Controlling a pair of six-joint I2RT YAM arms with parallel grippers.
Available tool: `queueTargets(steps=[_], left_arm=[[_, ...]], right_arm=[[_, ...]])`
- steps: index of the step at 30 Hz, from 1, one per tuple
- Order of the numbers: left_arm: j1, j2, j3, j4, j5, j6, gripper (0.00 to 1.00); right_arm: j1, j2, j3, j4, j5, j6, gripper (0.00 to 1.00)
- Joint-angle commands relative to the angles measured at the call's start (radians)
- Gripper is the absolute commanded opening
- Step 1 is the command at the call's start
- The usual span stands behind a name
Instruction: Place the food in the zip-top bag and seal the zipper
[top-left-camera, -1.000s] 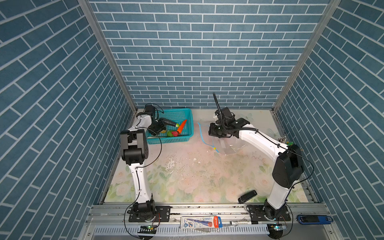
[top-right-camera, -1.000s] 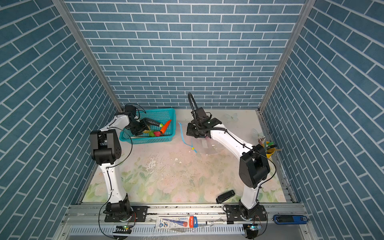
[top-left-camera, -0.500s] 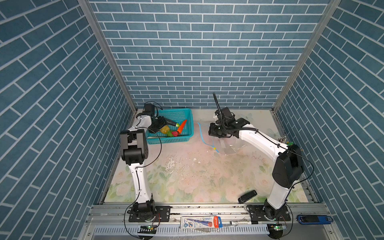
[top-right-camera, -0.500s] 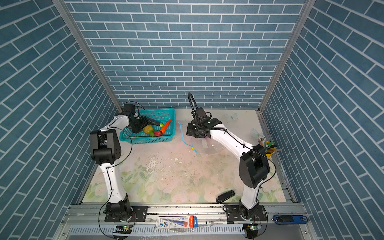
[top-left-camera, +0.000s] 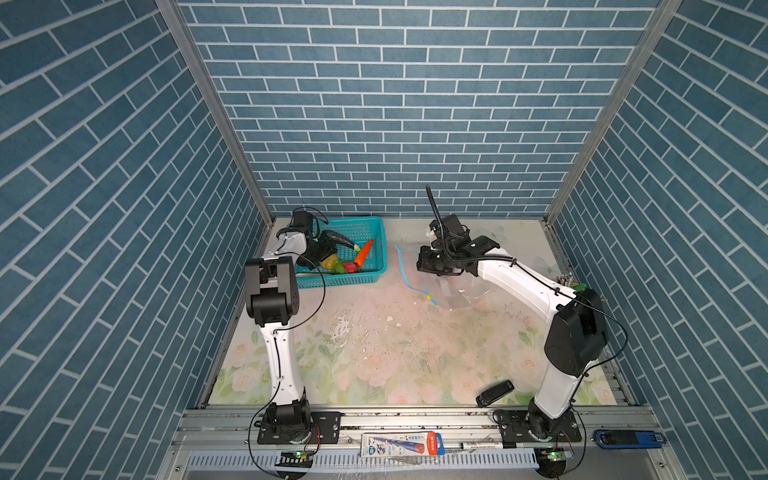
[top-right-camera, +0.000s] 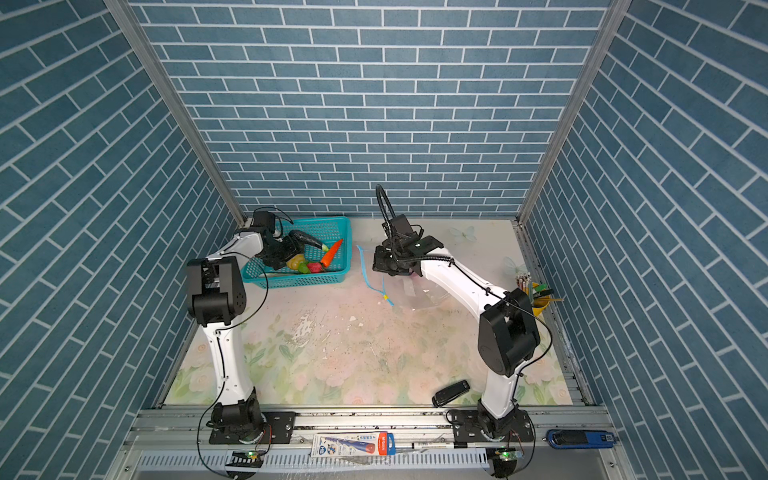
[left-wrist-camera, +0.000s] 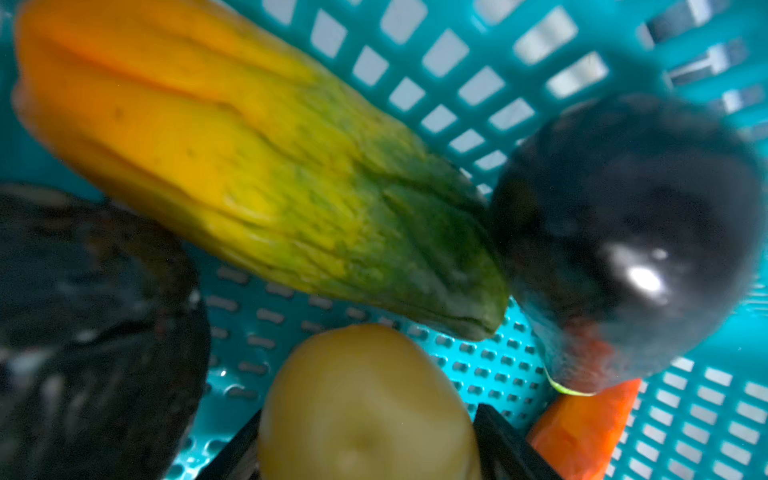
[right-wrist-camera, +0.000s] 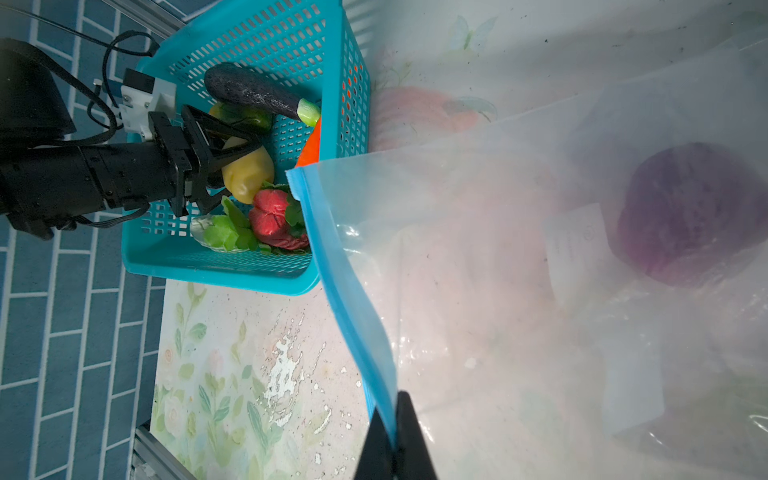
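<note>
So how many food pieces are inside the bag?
1: the purple onion, deep inside the zip-top bag, away from its zipper. The bag runs out of frame, so others may be hidden.

Blue brick walls around floral tabletop

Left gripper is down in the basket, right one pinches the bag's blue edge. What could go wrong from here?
1. The left gripper has its jaws spread around the rounded, glossy yellow fruit. Closing may squirt it out sideways, or nudge the red pepper lying beside it.
2. The right gripper is shut on just the thin zipper of the limp zip-top bag. The strip may slip free, or the mouth may sag before any food arrives.
</note>
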Motion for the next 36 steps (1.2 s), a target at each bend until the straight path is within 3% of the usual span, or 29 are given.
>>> queueTargets(steps=[1,15,36], left_arm=[[-0.013,0.035,0.054,-0.092,-0.058,0.049,0.77],[-0.026,0.065,0.121,-0.171,-0.099,0.094,0.64],[-0.027,-0.016,0.123,-0.183,-0.051,0.094,0.50]], right_arm=[[0.001,0.020,0.045,0.004,-0.014,0.020,0.00],[0.003,0.020,0.057,-0.011,-0.009,0.011,0.00],[0.001,0.007,0.052,-0.016,-0.003,0.009,0.00]])
